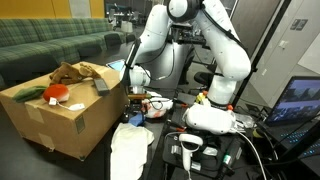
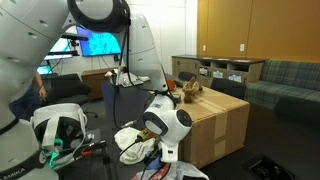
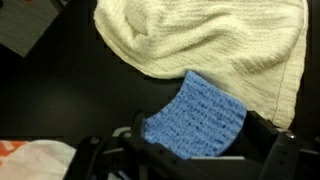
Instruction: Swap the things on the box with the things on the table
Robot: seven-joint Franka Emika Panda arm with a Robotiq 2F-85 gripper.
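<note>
In an exterior view the box (image 1: pixel 60 120) carries a brown plush toy (image 1: pixel 75 72) and a red and white thing (image 1: pixel 55 95) on top, with the cream towel (image 1: pixel 130 150) lying low at its foot. In an exterior view the towel (image 2: pixel 128 145) lies just beside the box (image 2: pixel 215 125). In the wrist view my gripper (image 3: pixel 200 135) has its fingers (image 3: pixel 275 145) spread either side of the blue sponge (image 3: pixel 195 110) on the black table (image 3: pixel 70 90), by the towel's edge, gripping nothing. I judge I'm picking up a table item, so next I close squarely and lift it onto the box.
</note>
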